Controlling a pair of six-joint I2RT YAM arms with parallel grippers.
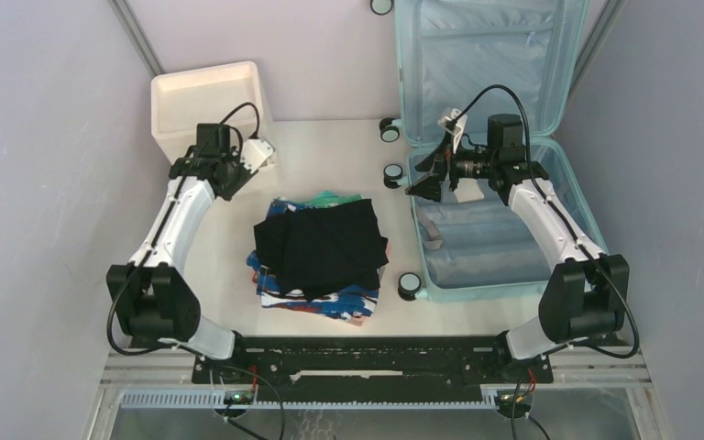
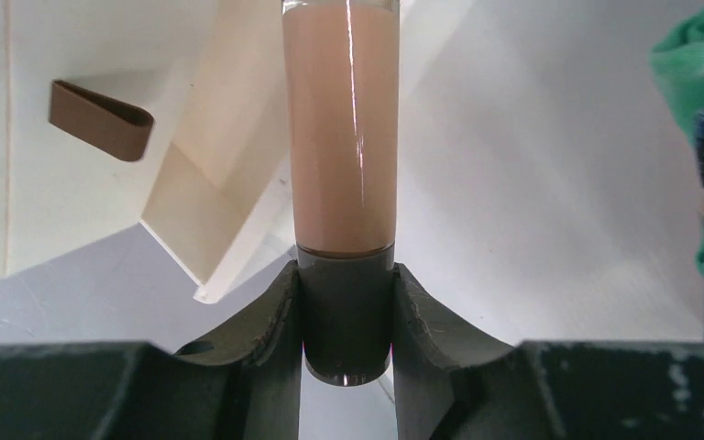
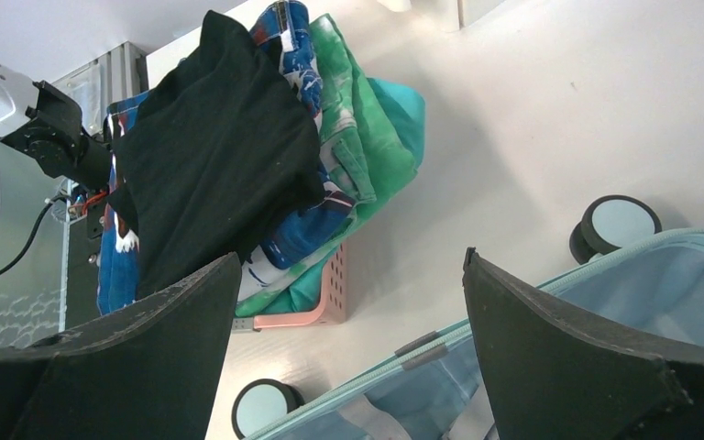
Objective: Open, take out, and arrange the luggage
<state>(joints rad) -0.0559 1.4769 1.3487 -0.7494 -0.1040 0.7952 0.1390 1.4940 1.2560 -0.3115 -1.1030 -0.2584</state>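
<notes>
Luggage (image 1: 477,249) lies open along the tabletop's (image 1: 330,151) right edge, lid raised at the back. Left fingers (image 2: 266,321) pinch a tan-filled bottle (image 2: 341,137) by its dark end — right fingers (image 3: 147,348) spread wide, empty, over the luggage's left rim.

This is a robotics lab test cell rather than a lived-in room. A white tabletop (image 1: 330,156) is boxed in by plain pale-grey panels (image 1: 46,137) set on aluminium posts (image 1: 137,37). The left arm (image 1: 179,220) and right arm (image 1: 550,220) are bolted to a black rail (image 1: 367,353) along its near edge, with exposed cables and a slotted cable duct (image 1: 330,401) below. Household things sit on it: an aqua suitcase (image 1: 495,247), folded clothes (image 1: 321,247) and a cream cabinet (image 1: 206,96).
</notes>
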